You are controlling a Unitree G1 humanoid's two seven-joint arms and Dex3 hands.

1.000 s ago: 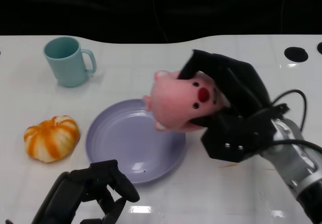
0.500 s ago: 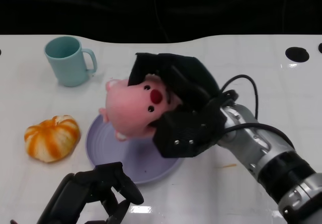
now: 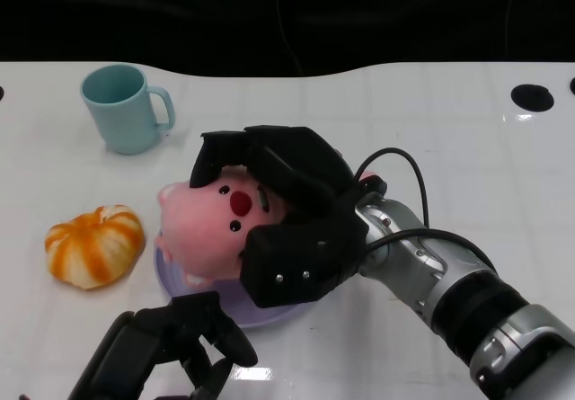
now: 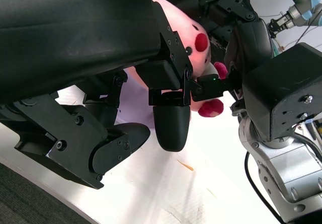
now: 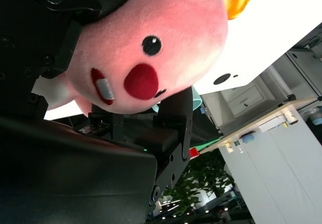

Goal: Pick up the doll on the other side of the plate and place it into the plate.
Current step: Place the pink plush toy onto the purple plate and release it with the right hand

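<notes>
Step in hand, as judged: transport nearly done, release pending. The right hand (image 3: pixel 287 216) is gripping the soft pink plush doll with black bead eyes and a red nose (image 3: pixel 211 229), fingers wrapping over the top of its head and the palm block pressing against its side. The doll is sitting over the round lavender plastic plate (image 3: pixel 269 312), covering most of it; only a sliver of the near rim is showing. Whether the doll's underside is touching the plate or hanging just above it cannot be told from these views.

Next move, as judged: lowering until the plush is resting in the plate's shallow well, then spreading the fingers and lifting clear without dragging the fabric along. The doll is overhanging the plate's left edge, so a small shift toward the centre may be needed.

The left hand (image 3: pixel 166 351) is idling near the table's front edge, fingers curling inward, holding nothing.

Materials: the doll is looking fuzzy and compressible, bulging slightly between the fingers in the right wrist view (image 5: pixel 151 48). The plate is smooth and matte. The white table (image 3: pixel 467 148) is glossy, throwing back light. Beside the plate are lying a ribbed orange-and-white pumpkin (image 3: pixel 94 245) and, further off, a glazed teal mug with a handle (image 3: pixel 124 108).
</notes>
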